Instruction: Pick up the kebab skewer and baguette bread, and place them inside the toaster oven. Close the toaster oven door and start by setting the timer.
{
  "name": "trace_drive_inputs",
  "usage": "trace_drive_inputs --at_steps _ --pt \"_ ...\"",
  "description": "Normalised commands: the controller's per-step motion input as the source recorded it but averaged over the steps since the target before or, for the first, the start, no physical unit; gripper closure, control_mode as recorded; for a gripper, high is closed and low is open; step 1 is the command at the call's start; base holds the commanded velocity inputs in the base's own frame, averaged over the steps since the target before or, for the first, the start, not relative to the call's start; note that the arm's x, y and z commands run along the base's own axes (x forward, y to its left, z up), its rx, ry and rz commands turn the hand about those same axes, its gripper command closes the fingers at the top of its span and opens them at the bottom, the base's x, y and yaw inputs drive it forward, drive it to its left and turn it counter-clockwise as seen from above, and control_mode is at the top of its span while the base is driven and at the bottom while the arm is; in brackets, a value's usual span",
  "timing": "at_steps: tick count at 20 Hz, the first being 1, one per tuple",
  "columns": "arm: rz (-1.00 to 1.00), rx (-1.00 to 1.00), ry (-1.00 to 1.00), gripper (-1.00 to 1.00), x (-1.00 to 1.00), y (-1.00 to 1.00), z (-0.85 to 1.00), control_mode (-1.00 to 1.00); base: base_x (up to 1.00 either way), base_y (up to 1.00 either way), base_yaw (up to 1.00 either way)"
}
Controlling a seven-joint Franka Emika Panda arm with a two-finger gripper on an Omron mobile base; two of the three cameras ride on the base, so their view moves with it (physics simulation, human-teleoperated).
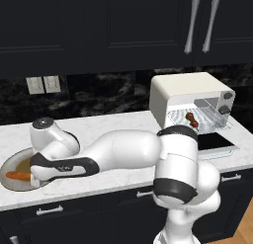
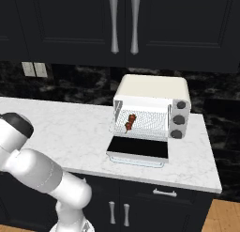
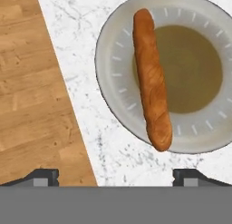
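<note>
The baguette bread (image 3: 152, 78), a long orange-brown loaf, lies across a grey plate (image 3: 113, 82) with a brownish centre, near the counter's front edge. My gripper (image 3: 117, 177) hangs open above it, its two fingertips spread wide and holding nothing. From the left base view the arm reaches far left over the plate (image 1: 10, 164), and one end of the baguette (image 1: 17, 175) pokes out beside the hand. The kebab skewer (image 1: 191, 119) (image 2: 130, 123) rests on the wire rack inside the cream-white toaster oven (image 1: 183, 87) (image 2: 152, 90). The toaster oven door (image 1: 215, 142) (image 2: 138, 149) lies folded down flat.
The white marble counter (image 2: 70, 127) runs between plate and oven. Wooden floor (image 3: 31, 82) shows past the counter edge close to the plate. Dark cabinets with long handles (image 2: 124, 24) hang above, and wall outlets (image 1: 43, 84) sit on the black backsplash.
</note>
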Motion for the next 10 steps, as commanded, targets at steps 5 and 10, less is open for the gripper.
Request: trace_drive_inputs --at_steps 5,10 --pt "0.01 -0.08 0.05 -1.0 0.24 0.0 -0.27 -1.0 0.0 0.0 0.0" --pt "0.04 -0.02 -0.01 -1.0 0.43 0.04 -0.42 -1.0 0.0 0.0 0.0"
